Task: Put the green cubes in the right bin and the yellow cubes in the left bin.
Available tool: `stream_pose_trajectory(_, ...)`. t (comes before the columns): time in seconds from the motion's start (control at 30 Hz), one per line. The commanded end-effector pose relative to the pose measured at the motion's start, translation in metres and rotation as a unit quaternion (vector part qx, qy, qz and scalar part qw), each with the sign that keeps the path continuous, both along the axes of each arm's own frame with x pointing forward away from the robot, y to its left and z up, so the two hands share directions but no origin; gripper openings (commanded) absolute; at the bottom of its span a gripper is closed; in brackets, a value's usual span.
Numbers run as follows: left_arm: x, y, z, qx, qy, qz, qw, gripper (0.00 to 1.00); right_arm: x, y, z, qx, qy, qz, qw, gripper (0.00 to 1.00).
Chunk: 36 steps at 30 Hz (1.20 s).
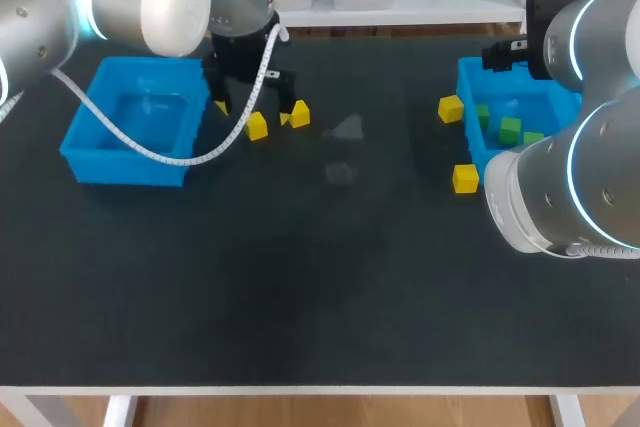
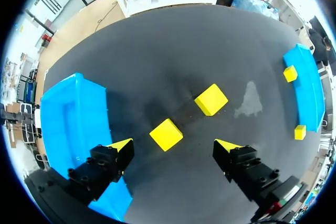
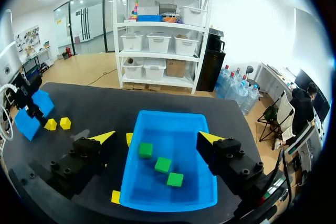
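I am working on the yellow half of the job. My left gripper (image 2: 173, 148) is hanging over the table just beside the left bin (image 2: 73, 114), fingers spread wide and holding nothing. The nearest yellow cube (image 2: 166, 134) is lying on the table between the tips and slightly ahead of them. The second yellow cube (image 2: 211, 99) is sitting just beyond it, not touching it. I am judging the next move to be a drop over the nearest yellow cube. The wrist needs turning first, since the cube is lying at an angle to my fingers. After that come a close and a short carry to the left bin.

My right gripper (image 3: 157, 139) is hovering above the right bin (image 3: 170, 116), likewise wide and empty, with three green cubes (image 3: 163, 164) lying inside. The green part is looking finished, though my right arm may be hiding something in the head view.

Only the left wrist view is showing the cube's angle to my tips. The head view is adding the layout: a far stray cube (image 1: 451, 108) and a near stray cube (image 1: 465, 178), both yellow, are waiting on the table beside the right bin
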<state>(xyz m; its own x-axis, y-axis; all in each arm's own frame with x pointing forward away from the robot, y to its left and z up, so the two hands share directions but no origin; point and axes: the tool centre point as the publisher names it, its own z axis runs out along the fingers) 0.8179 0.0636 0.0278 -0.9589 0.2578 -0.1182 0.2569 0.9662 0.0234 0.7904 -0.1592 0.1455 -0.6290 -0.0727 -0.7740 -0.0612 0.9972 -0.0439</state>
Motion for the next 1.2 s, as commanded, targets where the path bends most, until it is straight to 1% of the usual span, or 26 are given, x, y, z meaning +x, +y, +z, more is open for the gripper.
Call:
stream_pose_trajectory(0.03, 0.007, 0.000, -0.009, 0.006, 0.008, 0.000, 1.000, 1.00, 0.000, -0.001, 0.001, 0.002, 0.002, 0.003, 1.000, 1.00)
stream_pose_trajectory(0.2, 0.017, -0.001, -0.020, 0.020, 0.008, 0.003, 1.000, 1.00, 0.000, -0.001, 0.001, 0.002, 0.002, 0.003, 1.000, 1.00)
stream_pose_trajectory(0.43, 0.026, -0.007, -0.023, 0.028, 0.005, -0.001, 1.000, 1.00, 0.000, -0.001, 0.001, 0.002, 0.002, 0.003, 1.000, 1.00)
stream_pose_trajectory(0.57, 0.028, -0.009, -0.026, 0.032, 0.009, -0.005, 0.999, 1.00, 0.000, -0.001, 0.001, 0.002, 0.002, 0.003, 1.000, 1.00)
stream_pose_trajectory(0.6, 0.028, -0.009, -0.026, 0.033, 0.009, -0.003, 0.999, 0.53, 0.000, -0.001, 0.001, 0.002, 0.002, 0.003, 1.000, 1.00)
stream_pose_trajectory(0.63, 0.028, -0.009, -0.027, 0.033, 0.009, -0.003, 0.999, 0.09, 0.000, -0.001, 0.001, 0.002, 0.002, 0.003, 1.000, 1.00)
stream_pose_trajectory(0.67, 0.028, -0.010, -0.028, 0.035, 0.012, -0.009, 0.999, 0.00, 0.000, -0.001, 0.001, 0.002, 0.002, 0.003, 1.000, 1.00)
stream_pose_trajectory(0.9, 0.024, -0.013, -0.025, 0.033, 0.010, -0.016, 0.999, 0.00, 0.000, -0.001, 0.001, 0.002, 0.002, 0.003, 1.000, 1.00)
stream_pose_trajectory(1.2, 0.018, -0.010, -0.013, 0.024, -0.002, -0.024, 0.999, 0.00, 0.000, -0.001, 0.001, 0.002, 0.002, 0.003, 1.000, 1.00)
